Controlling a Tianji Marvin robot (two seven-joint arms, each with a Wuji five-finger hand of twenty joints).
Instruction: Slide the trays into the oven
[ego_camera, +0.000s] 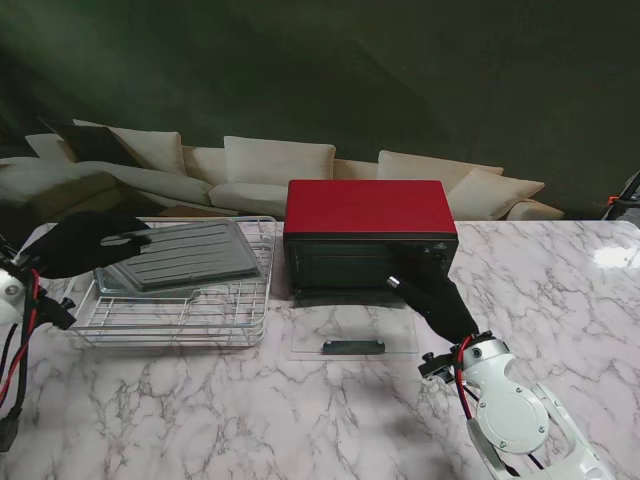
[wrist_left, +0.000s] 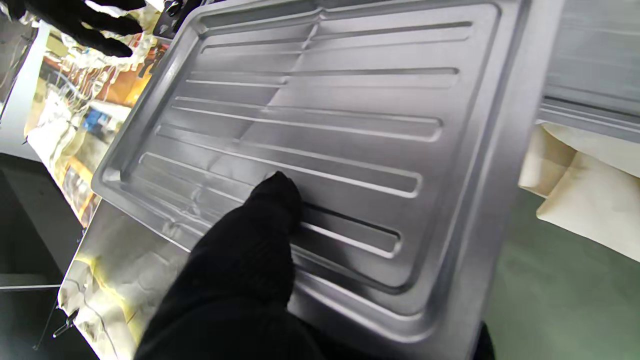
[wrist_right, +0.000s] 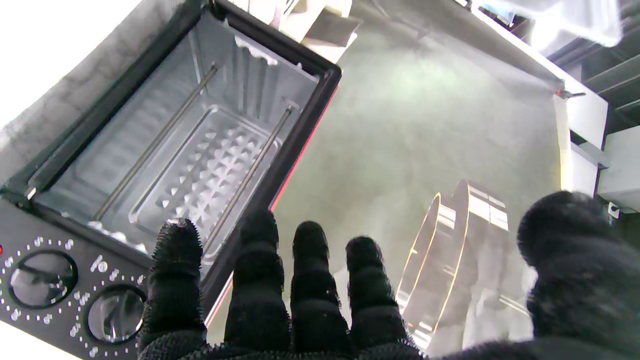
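Note:
A grey ribbed tray (ego_camera: 195, 255) (wrist_left: 350, 125) is tilted over the wire rack (ego_camera: 180, 318) at the left. My left hand (ego_camera: 88, 243) is shut on the tray's left edge, and its thumb (wrist_left: 272, 210) presses on the ribbed face. A second, paler tray (ego_camera: 108, 284) lies under it in the rack. The red oven (ego_camera: 365, 207) stands in the middle, its glass door (ego_camera: 350, 330) folded flat on the table. The oven cavity (wrist_right: 190, 150) shows bare, with heating rods. My right hand (ego_camera: 438, 303) (wrist_right: 280, 290) hovers open beside the oven's right front, holding nothing.
Two control knobs (wrist_right: 42, 277) sit on the oven's front panel close to my right fingers. The door handle (ego_camera: 352, 346) lies at the door's near edge. Marble table (ego_camera: 300, 420) stretches nearer to me; sofa cushions (ego_camera: 280, 165) are behind the table.

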